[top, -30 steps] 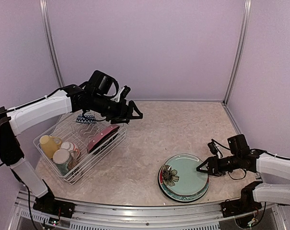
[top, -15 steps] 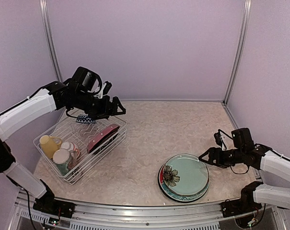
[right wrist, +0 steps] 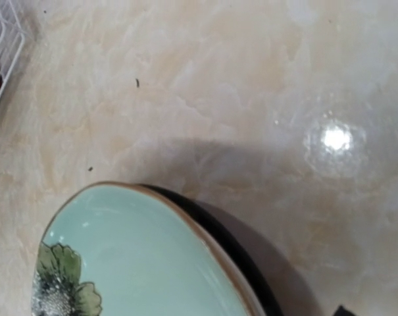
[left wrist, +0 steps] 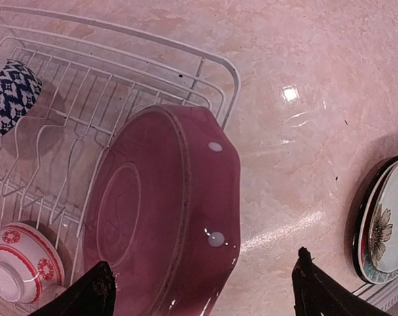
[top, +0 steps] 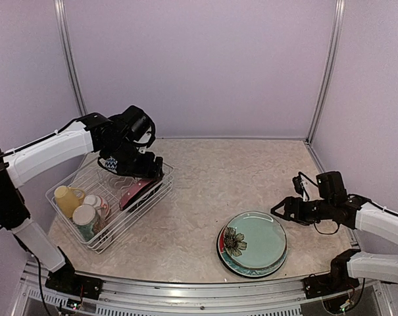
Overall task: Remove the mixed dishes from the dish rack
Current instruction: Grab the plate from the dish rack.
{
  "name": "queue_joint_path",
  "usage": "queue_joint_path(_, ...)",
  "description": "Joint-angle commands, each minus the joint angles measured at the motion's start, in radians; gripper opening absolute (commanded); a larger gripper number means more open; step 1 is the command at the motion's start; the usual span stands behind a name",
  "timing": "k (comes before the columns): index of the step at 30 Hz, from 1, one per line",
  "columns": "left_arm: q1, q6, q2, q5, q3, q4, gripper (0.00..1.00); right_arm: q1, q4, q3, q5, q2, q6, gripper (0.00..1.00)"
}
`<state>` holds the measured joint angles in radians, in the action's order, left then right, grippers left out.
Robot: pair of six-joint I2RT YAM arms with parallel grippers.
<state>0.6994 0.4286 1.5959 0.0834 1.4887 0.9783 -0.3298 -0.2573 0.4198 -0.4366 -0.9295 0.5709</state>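
My left gripper (left wrist: pixel 202 260), fingers wide apart, hangs over the pink polka-dot ceramic plate (left wrist: pixel 152 210) in the white wire rack (left wrist: pixel 218 66), rim running twelve-to-six.

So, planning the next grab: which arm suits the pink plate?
Left. The left gripper hangs open over the pink plate in the dish rack; the right gripper is far off by the stacked plates.

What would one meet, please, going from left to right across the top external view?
yellow mug → pink plate → green plate
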Motion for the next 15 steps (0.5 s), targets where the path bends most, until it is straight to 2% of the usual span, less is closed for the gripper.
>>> queue_joint_path(1, 0.042, -0.044, 0.056, 0.179, 0.072, 0.106, 0.85, 0.006, 0.049, -0.002, -0.02, -0.005, 0.008, 0.86)
queue_joint_path(7, 0.069, -0.053, 0.136, 0.326, 0.137, 0.181, 0.72, 0.006, 0.069, -0.013, -0.031, -0.005, 0.014, 0.86)
queue_joint_path(15, 0.074, -0.06, 0.179, 0.407, 0.158, 0.213, 0.6, 0.006, 0.138, -0.058, -0.047, 0.0, 0.051, 0.86)
